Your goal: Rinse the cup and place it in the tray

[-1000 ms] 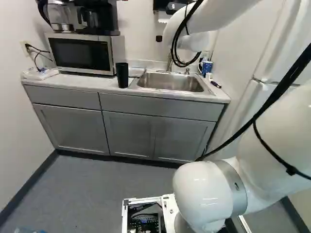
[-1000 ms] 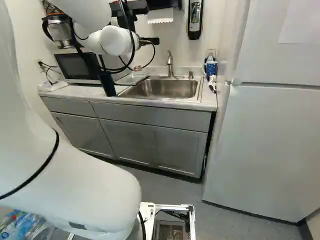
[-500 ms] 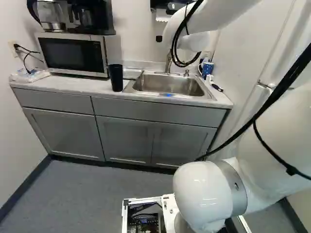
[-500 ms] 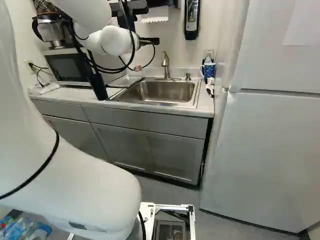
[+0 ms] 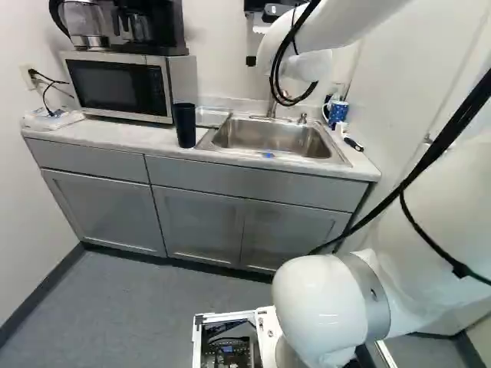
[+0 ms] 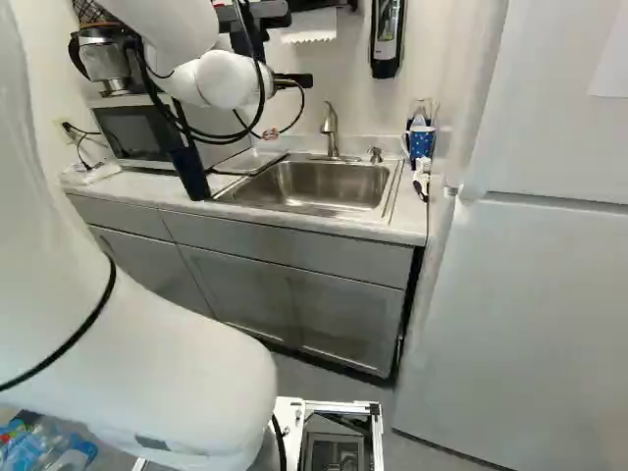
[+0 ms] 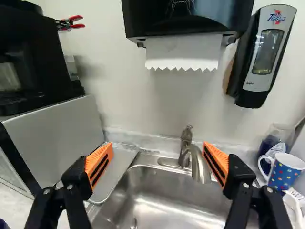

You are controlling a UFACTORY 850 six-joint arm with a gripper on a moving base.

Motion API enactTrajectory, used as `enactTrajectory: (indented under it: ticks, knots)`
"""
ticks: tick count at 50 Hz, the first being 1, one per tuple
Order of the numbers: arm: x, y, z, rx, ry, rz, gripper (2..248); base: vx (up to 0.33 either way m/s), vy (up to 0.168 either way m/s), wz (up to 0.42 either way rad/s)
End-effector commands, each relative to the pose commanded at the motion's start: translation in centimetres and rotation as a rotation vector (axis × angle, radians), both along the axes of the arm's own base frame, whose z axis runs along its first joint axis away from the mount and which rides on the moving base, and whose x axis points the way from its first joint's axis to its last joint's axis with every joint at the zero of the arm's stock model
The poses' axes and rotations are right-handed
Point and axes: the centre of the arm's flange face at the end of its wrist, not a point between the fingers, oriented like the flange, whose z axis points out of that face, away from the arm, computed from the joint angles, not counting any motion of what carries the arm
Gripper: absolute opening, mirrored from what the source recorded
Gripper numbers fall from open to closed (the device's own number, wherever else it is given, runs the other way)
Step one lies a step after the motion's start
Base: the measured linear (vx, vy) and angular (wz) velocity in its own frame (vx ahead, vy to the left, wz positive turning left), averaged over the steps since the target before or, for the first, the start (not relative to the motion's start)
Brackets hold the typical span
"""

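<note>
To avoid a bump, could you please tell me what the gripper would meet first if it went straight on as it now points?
The gripper would probably meet the faucet, seen ahead between its open fingers, or else the wall behind; depth is unclear.

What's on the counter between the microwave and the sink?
A tall dark cup, with a flat tray behind it. The left base view shows the cup between the microwave and sink; the wrist view shows the tray.
</note>
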Motion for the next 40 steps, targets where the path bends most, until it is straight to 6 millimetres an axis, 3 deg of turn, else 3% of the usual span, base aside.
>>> enactTrajectory:
  ticks: [40]
  knots:
    - [0.00, 0.00, 0.00, 0.000, 0.000, 0.000, 247, 0.085, -0.030, 0.145]
